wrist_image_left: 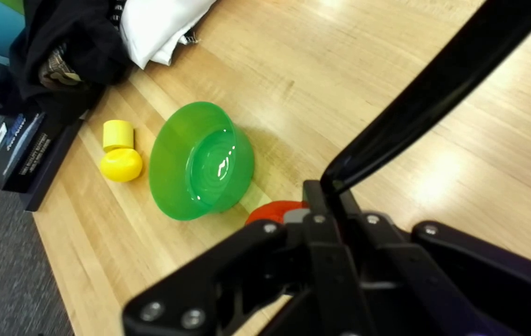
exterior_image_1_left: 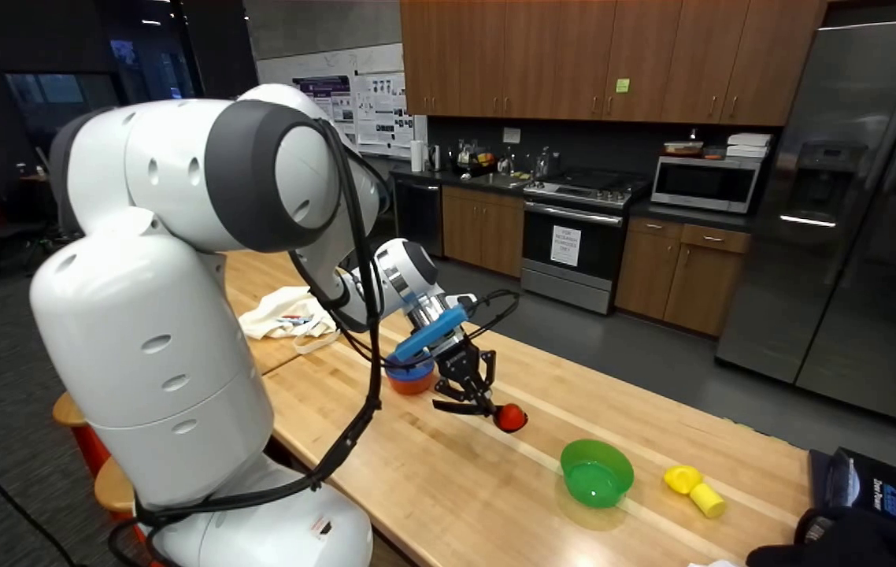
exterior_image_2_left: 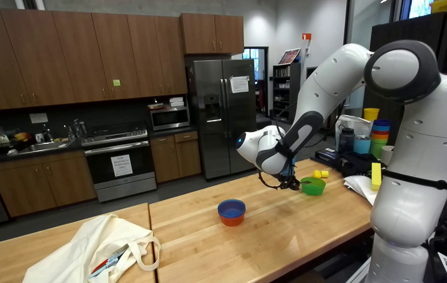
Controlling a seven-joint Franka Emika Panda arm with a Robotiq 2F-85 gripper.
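While the bowl (wrist_image_left: pixel 200 158) sits left of ctr in the wrist view, the ball (wrist_image_left: pixel 268 213) just below ctr, apparently cupped in the end of the spoon (wrist_image_left: pixel 419 98), could prob. roll out if the spoon tilts or twists in the grip. Rt of the ball, the gripper (wrist_image_left: pixel 333 198) is clenched on the spoon, whose long axis runs diag., handle to upper rt; in an exterior view the end w/ the ball (exterior_image_1_left: pixel 510 417) points rt, slightly down.

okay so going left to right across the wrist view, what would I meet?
Dark box, yellow cylinder and yellow rounded piece together, green bowl, red round object, black handle clamped in the pincer.
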